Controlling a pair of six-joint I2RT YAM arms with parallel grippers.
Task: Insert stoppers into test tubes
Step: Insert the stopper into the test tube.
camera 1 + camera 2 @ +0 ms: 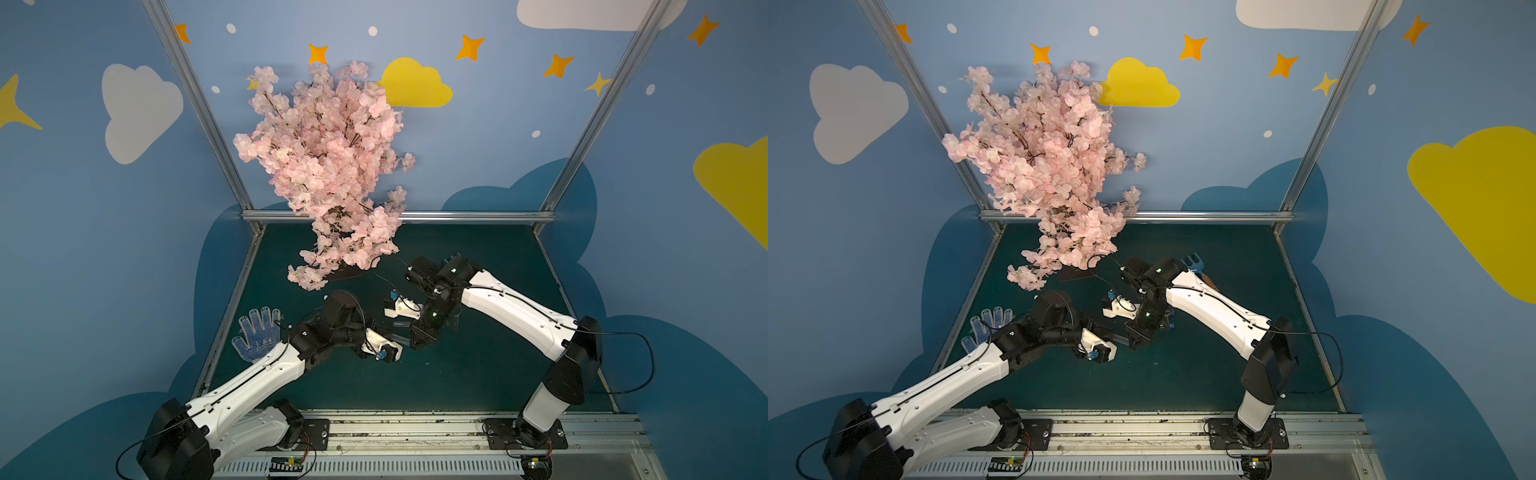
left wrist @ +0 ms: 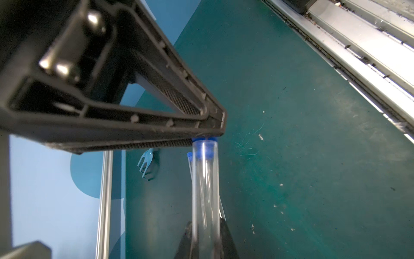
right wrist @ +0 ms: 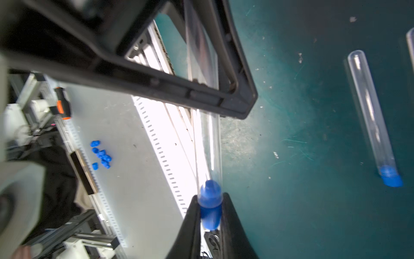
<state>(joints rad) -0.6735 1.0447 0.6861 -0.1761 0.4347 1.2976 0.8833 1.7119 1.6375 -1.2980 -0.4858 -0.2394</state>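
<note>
While my two arms met over the middle of the dark green table (image 1: 478, 374), my right gripper (image 3: 210, 201) was pinched tight on a tiny bright-blue plug-shaped stopper (image 2: 205, 148). Its two black fingers (image 3: 235, 228) flanked the plug's thick outer end. My left gripper (image 2: 206, 226) was clamped on a slim clear cylindrical test tube (image 2: 205, 190), with tube showing on both sides of the grip. The stopper's nose sat inside the tube's open mouth. Tube and plug lay in one line, held off the table.

A second clear tube (image 3: 369, 112) lay flat on the table, apart from the held one, with a blue stopper (image 3: 391, 178) in its mouth. Only the rounded end of a third tube (image 3: 411, 40) showed in the right wrist view, so I could not tell whether it was plugged.

A blue garden fork with an orange handle (image 1: 1192, 262) lay toward the far edge, partly behind my right arm. A white dotted glove (image 1: 257, 336) lay at the left edge. A pink artificial blossom tree (image 1: 328, 166) stood near the far edge.
</note>
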